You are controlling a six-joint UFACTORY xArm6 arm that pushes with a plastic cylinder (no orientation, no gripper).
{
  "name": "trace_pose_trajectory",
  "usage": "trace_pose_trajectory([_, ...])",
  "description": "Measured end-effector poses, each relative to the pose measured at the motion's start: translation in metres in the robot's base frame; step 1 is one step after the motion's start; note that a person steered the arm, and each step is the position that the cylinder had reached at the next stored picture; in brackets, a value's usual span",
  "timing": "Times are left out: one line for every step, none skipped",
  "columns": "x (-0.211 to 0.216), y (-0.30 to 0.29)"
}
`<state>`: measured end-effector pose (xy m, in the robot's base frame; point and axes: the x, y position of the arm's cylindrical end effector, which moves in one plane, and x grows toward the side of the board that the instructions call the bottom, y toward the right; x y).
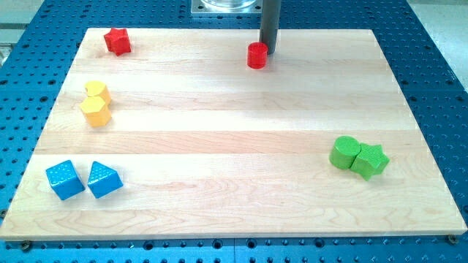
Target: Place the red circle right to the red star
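Note:
The red circle (257, 55) sits near the view's top, a little right of the middle. The red star (117, 41) lies at the top left corner of the wooden board (234, 146), far to the left of the circle. My tip (268, 52) comes down from the top edge and touches the circle's right side.
A yellow heart (97, 92) and a yellow hexagon (96, 112) touch each other at the left. A blue cube (64, 180) and a blue triangle (104, 180) lie at the bottom left. A green circle (343, 153) and a green star (370, 160) touch at the right.

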<state>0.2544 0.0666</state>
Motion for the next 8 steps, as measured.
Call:
trace_pose_trajectory([0.011, 0.002])
trace_pose_trajectory([0.02, 0.028])
trace_pose_trajectory([0.038, 0.023])
trace_pose_trajectory([0.046, -0.031])
trace_pose_trajectory([0.036, -0.051])
trace_pose_trajectory([0.035, -0.05])
trace_pose_trajectory([0.033, -0.045])
trace_pose_trajectory([0.005, -0.113])
